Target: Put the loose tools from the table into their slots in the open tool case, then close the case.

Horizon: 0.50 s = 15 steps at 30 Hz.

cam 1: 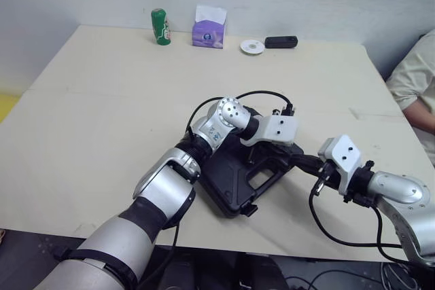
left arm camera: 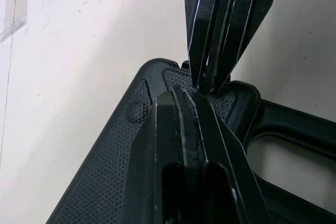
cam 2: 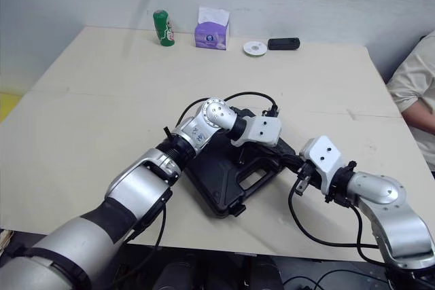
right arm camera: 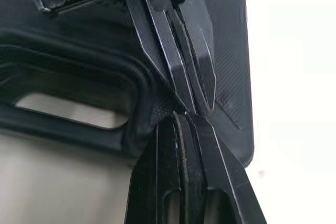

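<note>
1. Tool case (cam 1: 234,181): black, lid down, lying flat on the table (cam 1: 102,113) near its front edge, with the handle cut-out toward the robot's right.
2. Left gripper (left arm camera: 185,92): fingers pressed together with nothing between them, tips on the textured corner of the case beside the handle.
3. Right gripper (right arm camera: 185,113): fingers likewise closed and empty, tips meeting the left gripper's at that same corner.
4. Far edge of the table: green can (cam 1: 160,26), tissue box (cam 1: 209,32), white disc (cam 1: 252,46), small black device (cam 1: 281,41).
5. A person's sleeve (cam 1: 414,79) at the right side.
</note>
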{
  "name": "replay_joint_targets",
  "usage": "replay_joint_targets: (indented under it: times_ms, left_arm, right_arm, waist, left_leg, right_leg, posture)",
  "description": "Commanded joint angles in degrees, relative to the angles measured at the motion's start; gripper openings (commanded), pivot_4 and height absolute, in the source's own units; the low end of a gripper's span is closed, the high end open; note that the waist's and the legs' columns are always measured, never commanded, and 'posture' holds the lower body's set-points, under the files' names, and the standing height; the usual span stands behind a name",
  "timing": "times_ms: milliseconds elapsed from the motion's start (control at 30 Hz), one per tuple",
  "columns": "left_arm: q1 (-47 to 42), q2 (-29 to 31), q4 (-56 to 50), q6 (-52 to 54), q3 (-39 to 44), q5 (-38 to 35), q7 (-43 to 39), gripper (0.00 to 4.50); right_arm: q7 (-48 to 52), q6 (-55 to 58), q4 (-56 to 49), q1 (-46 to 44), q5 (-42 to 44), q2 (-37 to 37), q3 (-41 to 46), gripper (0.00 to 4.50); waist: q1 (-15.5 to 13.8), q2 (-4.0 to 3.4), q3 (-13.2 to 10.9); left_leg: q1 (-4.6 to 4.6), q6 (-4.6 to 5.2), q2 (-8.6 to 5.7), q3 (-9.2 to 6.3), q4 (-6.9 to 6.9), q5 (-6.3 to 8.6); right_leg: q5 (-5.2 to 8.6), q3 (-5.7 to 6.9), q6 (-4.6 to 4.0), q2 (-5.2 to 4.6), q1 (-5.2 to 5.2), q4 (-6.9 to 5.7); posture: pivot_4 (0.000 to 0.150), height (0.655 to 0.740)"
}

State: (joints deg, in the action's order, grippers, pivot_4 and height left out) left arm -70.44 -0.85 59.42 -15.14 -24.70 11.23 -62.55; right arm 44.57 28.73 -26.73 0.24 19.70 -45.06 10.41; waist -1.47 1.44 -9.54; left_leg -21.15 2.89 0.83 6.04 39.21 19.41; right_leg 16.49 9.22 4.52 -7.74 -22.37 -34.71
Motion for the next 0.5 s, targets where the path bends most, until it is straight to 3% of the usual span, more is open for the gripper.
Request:
replay_joint_targets:
  times_ms: [33, 500]
  left_arm:
    - [3.7, 0.8, 4.3, 3.1, -4.2, 5.1, -1.5, 0.04]
    - [3.2, 1.0, 4.5, 2.4, -4.5, 5.6, -1.2, 0.04]
  right_arm:
    - [0.9, -0.7, -1.5, 2.5, 0.4, -1.6, 4.0, 0.00]
    - [0.4, -2.3, 1.1, 0.1, -0.4, 1.0, -1.8, 0.00]
  waist:
    - [0.0, 0.01, 0.0]
    - [0.1, 0.00, 0.0]
  left_leg:
    - [0.00, 0.01, 0.00, 0.00, 0.00, 0.01]
    - [0.02, 0.02, 0.02, -0.03, -0.01, 0.06]
  right_leg:
    - [0.00, 0.00, 0.00, 0.00, 0.01, 0.02]
    - [0.00, 0.03, 0.00, -0.01, 0.02, 0.03]
  posture:
    - [0.150, 0.7316]
    - [0.150, 0.7316]
